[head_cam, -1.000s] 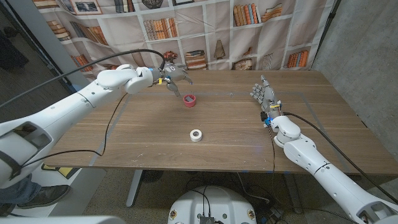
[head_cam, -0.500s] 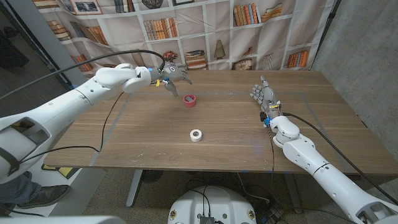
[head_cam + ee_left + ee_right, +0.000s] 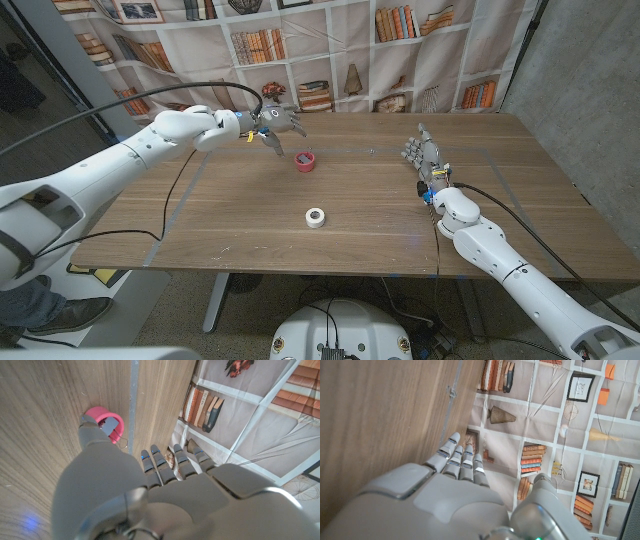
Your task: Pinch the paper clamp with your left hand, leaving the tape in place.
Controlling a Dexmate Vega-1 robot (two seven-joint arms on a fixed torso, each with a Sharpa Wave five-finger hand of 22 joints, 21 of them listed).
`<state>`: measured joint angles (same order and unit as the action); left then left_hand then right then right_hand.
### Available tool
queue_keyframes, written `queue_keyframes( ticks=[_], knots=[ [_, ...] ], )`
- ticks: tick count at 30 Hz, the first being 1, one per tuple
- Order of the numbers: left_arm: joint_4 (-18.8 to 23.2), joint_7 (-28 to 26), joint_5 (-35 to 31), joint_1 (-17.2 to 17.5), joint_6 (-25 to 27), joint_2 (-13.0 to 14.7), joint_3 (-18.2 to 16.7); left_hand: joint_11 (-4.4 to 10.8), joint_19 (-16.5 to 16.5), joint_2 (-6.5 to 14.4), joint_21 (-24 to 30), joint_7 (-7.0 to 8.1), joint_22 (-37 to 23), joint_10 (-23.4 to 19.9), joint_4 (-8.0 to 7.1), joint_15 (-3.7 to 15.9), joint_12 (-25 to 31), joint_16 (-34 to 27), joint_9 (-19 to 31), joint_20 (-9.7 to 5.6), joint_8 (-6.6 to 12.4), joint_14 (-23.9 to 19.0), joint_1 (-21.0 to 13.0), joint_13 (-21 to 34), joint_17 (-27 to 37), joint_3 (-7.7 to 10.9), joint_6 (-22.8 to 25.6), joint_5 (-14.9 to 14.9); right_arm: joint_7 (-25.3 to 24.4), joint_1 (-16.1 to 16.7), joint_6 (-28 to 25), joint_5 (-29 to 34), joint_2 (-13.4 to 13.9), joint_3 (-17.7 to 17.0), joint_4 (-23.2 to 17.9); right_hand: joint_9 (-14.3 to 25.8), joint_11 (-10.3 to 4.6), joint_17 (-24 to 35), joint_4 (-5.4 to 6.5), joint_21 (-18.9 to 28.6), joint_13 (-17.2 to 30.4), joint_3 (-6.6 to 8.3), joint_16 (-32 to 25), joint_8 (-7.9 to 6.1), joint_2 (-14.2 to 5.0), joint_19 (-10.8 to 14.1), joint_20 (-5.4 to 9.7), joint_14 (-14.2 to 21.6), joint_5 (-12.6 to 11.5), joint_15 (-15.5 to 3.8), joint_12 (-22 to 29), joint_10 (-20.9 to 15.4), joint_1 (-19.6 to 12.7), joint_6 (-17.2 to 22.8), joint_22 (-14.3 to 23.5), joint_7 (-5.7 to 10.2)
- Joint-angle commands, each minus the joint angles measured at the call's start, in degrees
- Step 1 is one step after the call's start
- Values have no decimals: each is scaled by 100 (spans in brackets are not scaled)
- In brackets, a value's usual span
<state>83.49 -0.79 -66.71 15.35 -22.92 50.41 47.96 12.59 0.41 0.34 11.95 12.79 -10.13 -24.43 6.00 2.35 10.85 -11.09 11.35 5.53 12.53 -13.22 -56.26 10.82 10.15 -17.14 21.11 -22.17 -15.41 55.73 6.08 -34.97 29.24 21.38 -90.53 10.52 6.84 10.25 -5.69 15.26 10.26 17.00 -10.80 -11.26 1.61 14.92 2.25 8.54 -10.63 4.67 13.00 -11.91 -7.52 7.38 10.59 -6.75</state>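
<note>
Reach stage: we find the left robot hand open, fingers spread, just beside the red clamp at the bench's far side; next we judge a lowering and pinch, white tape left alone; right robot hand open, idle.

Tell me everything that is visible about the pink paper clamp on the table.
The paper clamp is small and pink-red, with thin metal wire handles visible in the left wrist view. It looks like glossy painted metal. It lies on the wooden table, on the far side, beyond the white tape roll and apart from it. The left hand hovers just beside it, fingers spread; no finger plainly touches it. Whether its jaws are open is too small to tell.
</note>
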Motion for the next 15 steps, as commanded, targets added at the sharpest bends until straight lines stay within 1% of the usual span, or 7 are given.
queue_keyframes(
  ticks=[1,3,4,6,7,15],
  knots=[
    [-656,-301,102,-197,-86,-245,276,-2,53,37,21,-12,-5,-83,-9,887,29,-7,10,18,51,-75,-36,10,13,-30,89,-27,-52,-3,-69,-8,9,1,-26,31,-8,30,-7,29,32,-18,-14,-16,-64,61,123,75,2,11,-4,-50,-6,54,27,24],
    [-751,-396,128,-228,-119,-285,321,-3,57,38,18,-11,-5,-82,-10,878,27,-3,11,23,57,-72,-40,9,13,-31,103,-30,-42,-19,-87,-3,16,9,-26,31,-9,30,-8,29,32,-18,-12,-15,-65,64,125,76,2,7,-5,-50,-8,51,27,23],
    [-828,-491,118,-252,-137,-323,357,-5,63,41,15,-9,-5,-70,-13,841,20,3,13,25,63,-65,-45,7,14,-33,121,-33,-31,-35,-97,-1,17,16,-20,31,-8,30,-8,29,32,-18,-11,-15,-66,65,123,75,2,8,-4,-54,-9,54,27,26],
    [-862,-537,119,-279,-137,-335,397,-5,64,43,11,-9,-5,-57,-15,846,13,5,14,39,69,-66,-50,6,15,-35,136,-36,-26,-40,-98,-4,16,18,-16,31,-7,30,-9,28,32,-19,-11,-14,-66,64,123,78,2,6,-5,-55,-9,52,27,25],
    [-941,-644,111,-301,-131,-375,422,-6,74,44,11,-8,-5,-44,-16,848,7,8,14,35,71,-61,-54,5,16,-36,144,-38,-23,-54,-113,-4,10,28,-11,31,-8,30,-10,28,32,-19,-10,-14,-66,65,121,78,2,7,-4,-57,-10,52,27,25],
    [-1294,-773,177,-462,-214,-568,672,-7,92,54,2,-7,-6,13,-25,808,-13,15,16,62,80,-57,-68,1,19,-41,178,-50,-7,-62,-169,-22,14,51,-20,31,-2,30,-12,25,33,-23,-8,-11,-66,69,118,89,3,11,-4,-70,-9,50,28,27]
  ],
)
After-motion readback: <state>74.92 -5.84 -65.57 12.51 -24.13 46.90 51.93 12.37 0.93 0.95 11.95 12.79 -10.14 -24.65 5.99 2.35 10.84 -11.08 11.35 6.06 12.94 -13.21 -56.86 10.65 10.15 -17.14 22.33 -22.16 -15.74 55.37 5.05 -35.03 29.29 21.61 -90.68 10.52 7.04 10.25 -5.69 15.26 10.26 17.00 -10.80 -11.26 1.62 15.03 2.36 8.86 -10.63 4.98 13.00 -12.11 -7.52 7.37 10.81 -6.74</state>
